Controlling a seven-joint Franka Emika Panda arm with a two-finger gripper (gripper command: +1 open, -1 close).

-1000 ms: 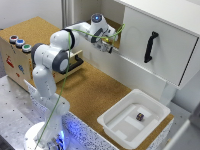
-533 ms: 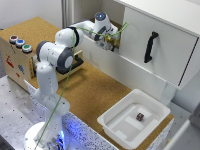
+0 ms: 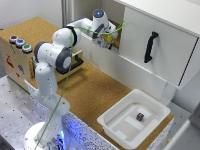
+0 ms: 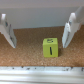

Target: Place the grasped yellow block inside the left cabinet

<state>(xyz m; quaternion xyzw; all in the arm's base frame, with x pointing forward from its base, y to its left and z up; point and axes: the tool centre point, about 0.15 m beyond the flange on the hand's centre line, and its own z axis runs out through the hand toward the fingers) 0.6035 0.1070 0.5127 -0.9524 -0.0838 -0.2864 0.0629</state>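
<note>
Nearest me, a white tray (image 3: 116, 131) holds the small dark brown cube (image 3: 139, 117). Untouched, not part of this job. The cork surface (image 3: 95, 90) runs behind it, with the cork-faced button box (image 3: 15, 60) at the exterior view's left. Also irrelevant.

Farther back, the arm reaches up into the left cabinet (image 3: 80, 12), just left of the white cabinet front with the black handle (image 3: 150, 46). Compared with a second ago the wrist has barely moved, and the claw (image 3: 106, 39) has opened wider at the compartment mouth.

In the wrist view the claw (image 4: 37, 44) is spread wide, with a finger on each side of the yellow block (image 4: 50, 47) and a clear gap on both sides. Nothing is held. The block sits flat and upright on the cabinet's cork floor (image 4: 22, 52), just past the white front edge, closer to one finger than the other.

My read: release done, and the block looks to be inside the compartment, so placement is basically complete. What's left is backing the arm straight out without clipping the block. The near finger is the risk there. I can see the block in the exterior view.
</note>
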